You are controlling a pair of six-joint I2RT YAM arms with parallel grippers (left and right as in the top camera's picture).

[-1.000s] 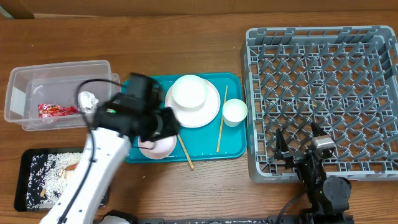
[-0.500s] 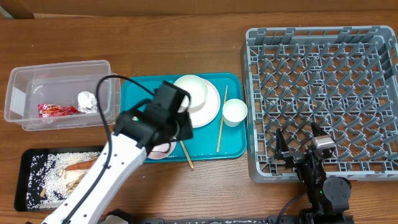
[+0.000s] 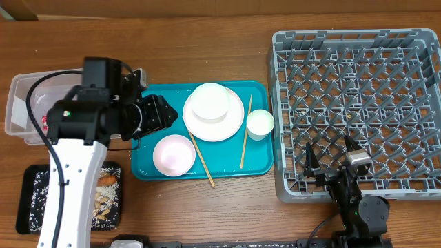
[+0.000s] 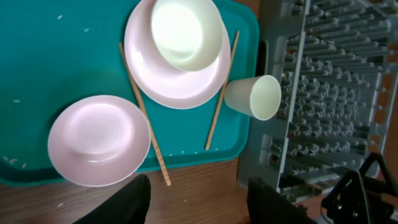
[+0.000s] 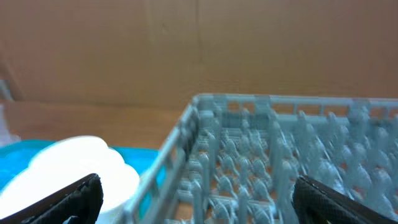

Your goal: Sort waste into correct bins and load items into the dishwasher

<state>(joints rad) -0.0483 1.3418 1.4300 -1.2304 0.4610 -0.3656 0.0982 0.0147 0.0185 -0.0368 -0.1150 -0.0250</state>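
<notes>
Overhead, left gripper [image 3: 157, 114]: hovering over the left edge of the teal tray [image 3: 256, 162], jaws looking partly apart, nothing between them.
Overhead, right gripper [image 3: 331, 157]: resting over the near edge of the rack [image 3: 355, 111], jaws standing wide apart, holding nothing.
Overhead, dishes: plate [image 3: 231, 122] sitting on the far middle of the tray with the white bowl [image 3: 209, 102] on it; pink bowl [image 3: 173, 154] at the near left; cup [image 3: 260, 123] just right of the plate; chopsticks [image 3: 244, 140], one lying either side of the plate, the left one sticking out over the tray's near edge.
Overhead, waste: clear tub [image 3: 17, 103] at far left, mostly hidden by the arm; black tray [image 3: 26, 200] at near left, carrying rice and scraps.
Overhead, rack: sitting empty at the right of the desk [image 3: 207, 48].

Left wrist, gripper [image 4: 198, 198]: dark fingers [image 4: 138, 200] showing at the bottom edge, apart and empty, looking down on the pink bowl [image 4: 99, 140], plate [image 4: 177, 78] and cup [image 4: 253, 96].

Right wrist, gripper [image 5: 198, 199]: fingers [image 5: 69, 200] spread to both frame edges, empty, facing the rack [image 5: 280, 155].

Step in hand: waste seems binned; loading dishes is beginning.
Next move: likely moving the right gripper over the rack.
</notes>
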